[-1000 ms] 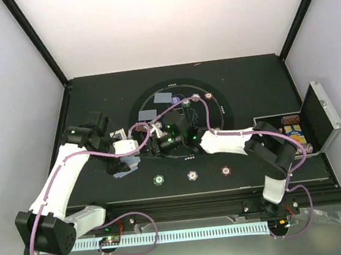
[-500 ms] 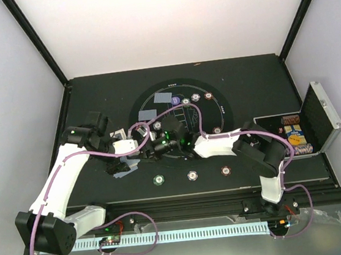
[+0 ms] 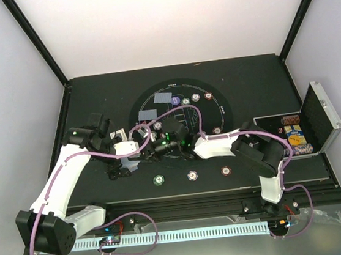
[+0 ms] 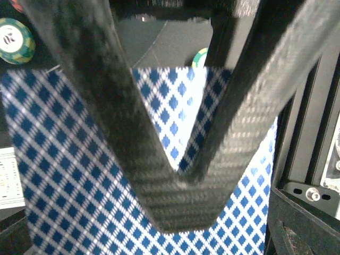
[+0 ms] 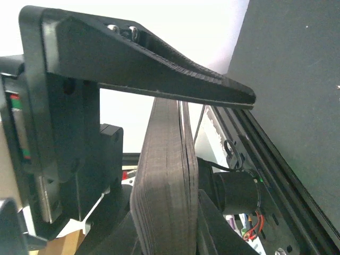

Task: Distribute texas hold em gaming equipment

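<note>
Some cards (image 4: 79, 175) are being covered off the mat's (image 3: 214, 104) left edge by the left gripper (image 4: 180, 212), fingers wide open and pinching nothing. The right gripper (image 5: 179, 114), clamped, is being held alongside. One card alone should be slid, toward bare table left of the mat.

Cut off by the left and lower edges of the left wrist view: the playing card (image 4: 64, 180), its middle hidden under a finger of the right hand. Half hidden behind one finger: a green chip (image 4: 200, 56). Blurred in the right wrist view: the right hand (image 5: 175, 114); not clear whether anything sits in its seam. Too small to read from above: contents of the case (image 3: 320, 113).
</note>
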